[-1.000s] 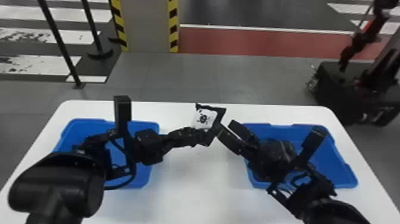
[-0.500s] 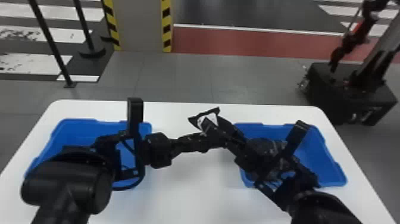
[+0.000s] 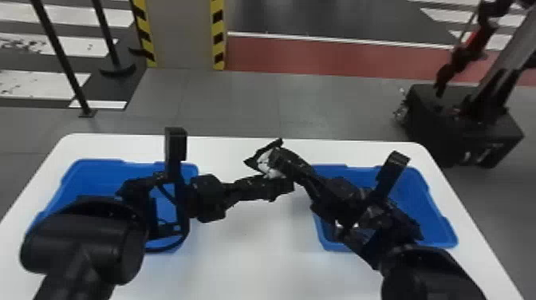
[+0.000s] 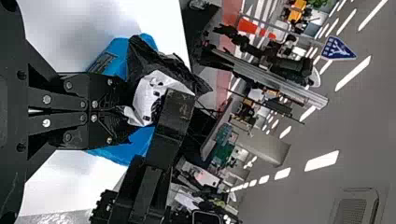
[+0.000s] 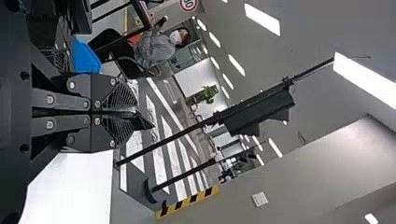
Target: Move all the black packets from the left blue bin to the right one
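Note:
Above the table's middle, between the bins, my left gripper [image 3: 285, 185] is shut on a black packet [image 3: 265, 161] with a white patch. My right gripper [image 3: 277, 157] meets the packet from the other side, closed on its black edge. In the left wrist view, the packet [image 4: 150, 95] stands out past my left gripper [image 4: 125, 112]. A dark corner of the packet [image 5: 144, 122] pokes out between the tips of my right gripper [image 5: 136, 112] in the right wrist view. The left bin [image 3: 99, 167] and the right bin [image 3: 428, 207] are partly covered by the arms.
Both blue bins stand on a white table [image 3: 247, 247], whose far edge runs behind the grippers. Beyond it are black posts, a striped pillar [image 3: 181, 36] and another machine on a black base [image 3: 462, 127].
The right gripper has come leftward onto the packet and closed on it. The left gripper still holds the packet, slightly further right over the table. The head view has shifted a little.

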Action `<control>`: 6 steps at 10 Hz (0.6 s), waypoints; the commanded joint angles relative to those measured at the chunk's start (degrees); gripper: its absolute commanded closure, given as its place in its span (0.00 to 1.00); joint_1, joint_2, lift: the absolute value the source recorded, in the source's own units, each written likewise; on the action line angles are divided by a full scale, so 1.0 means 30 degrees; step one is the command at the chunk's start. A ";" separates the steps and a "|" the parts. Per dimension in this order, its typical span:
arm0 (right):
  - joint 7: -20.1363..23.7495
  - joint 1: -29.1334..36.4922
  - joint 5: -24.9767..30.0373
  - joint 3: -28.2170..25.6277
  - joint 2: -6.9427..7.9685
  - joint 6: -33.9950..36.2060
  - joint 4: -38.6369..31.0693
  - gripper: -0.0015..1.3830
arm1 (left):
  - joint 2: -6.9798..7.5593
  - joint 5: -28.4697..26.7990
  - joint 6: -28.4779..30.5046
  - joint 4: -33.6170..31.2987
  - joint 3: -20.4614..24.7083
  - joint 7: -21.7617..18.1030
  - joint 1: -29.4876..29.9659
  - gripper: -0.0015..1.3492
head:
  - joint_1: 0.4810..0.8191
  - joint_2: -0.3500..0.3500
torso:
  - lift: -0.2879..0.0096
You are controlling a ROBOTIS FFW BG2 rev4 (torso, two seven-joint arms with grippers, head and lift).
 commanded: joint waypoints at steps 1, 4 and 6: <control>0.0083 -0.0188 0.0017 -0.0013 0.0017 -0.0262 0.0445 0.93 | -0.0026 -0.0030 -0.0076 -0.0001 0.0100 0.0000 0.0002 0.89 | 0.63 0.38 | 0.60; 0.0054 -0.0375 -0.0188 -0.0569 0.0000 -0.1762 0.1055 0.93 | -0.0202 0.0087 -0.0498 -0.0001 0.0656 0.0762 0.0424 0.77 | 0.63 0.38 | 0.60; -0.0356 -0.0563 0.0251 -0.1595 -0.0088 -0.2230 0.1242 0.93 | -0.0231 0.0087 -0.0498 -0.0001 0.0744 0.1172 0.0611 0.71 | 0.63 0.37 | 0.60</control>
